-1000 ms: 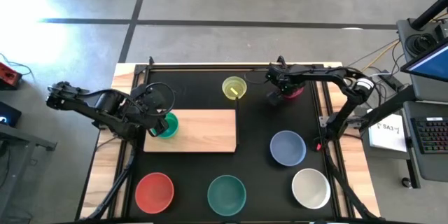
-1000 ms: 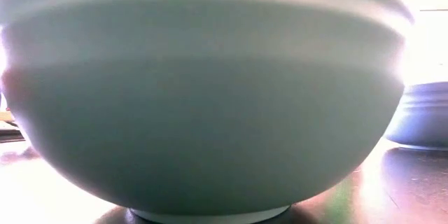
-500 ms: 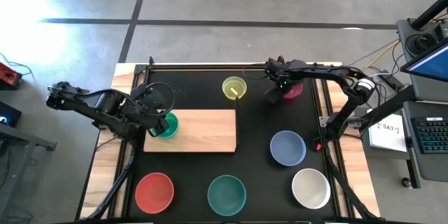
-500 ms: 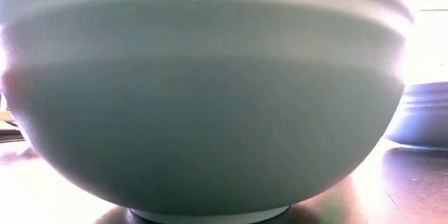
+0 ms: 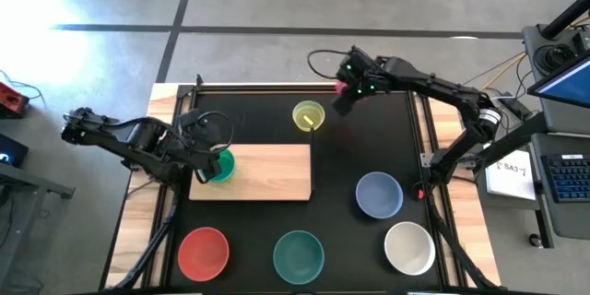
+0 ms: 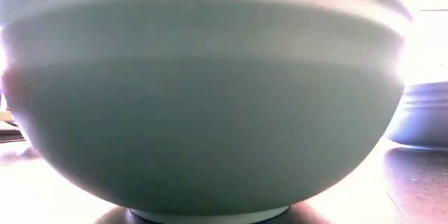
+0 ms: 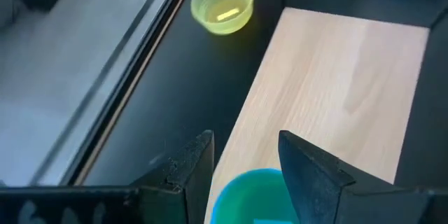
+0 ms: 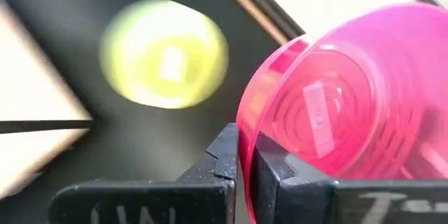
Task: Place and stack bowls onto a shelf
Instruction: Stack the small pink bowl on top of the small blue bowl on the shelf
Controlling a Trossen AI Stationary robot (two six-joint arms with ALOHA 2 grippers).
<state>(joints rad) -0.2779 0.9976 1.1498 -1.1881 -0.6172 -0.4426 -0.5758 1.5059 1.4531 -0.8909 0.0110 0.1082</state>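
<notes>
1. The magenta bowl (image 8: 336, 98) sits upper centre-right in the high view, off the table, its rim pinched in the right gripper (image 8: 241, 157).
2. The yellow bowl (image 5: 308, 115) stands just left of it.
3. The shelf (image 5: 267, 173) lies centre-left, carrying a green bowl (image 5: 221, 166) at its left end.
4. The left gripper (image 7: 245, 164), fingers apart, straddles that bowl.

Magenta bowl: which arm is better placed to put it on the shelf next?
The right. The right gripper is already shut on the magenta bowl, lifted near the yellow bowl. The left gripper sits open over the green bowl at the shelf's left end.
</notes>
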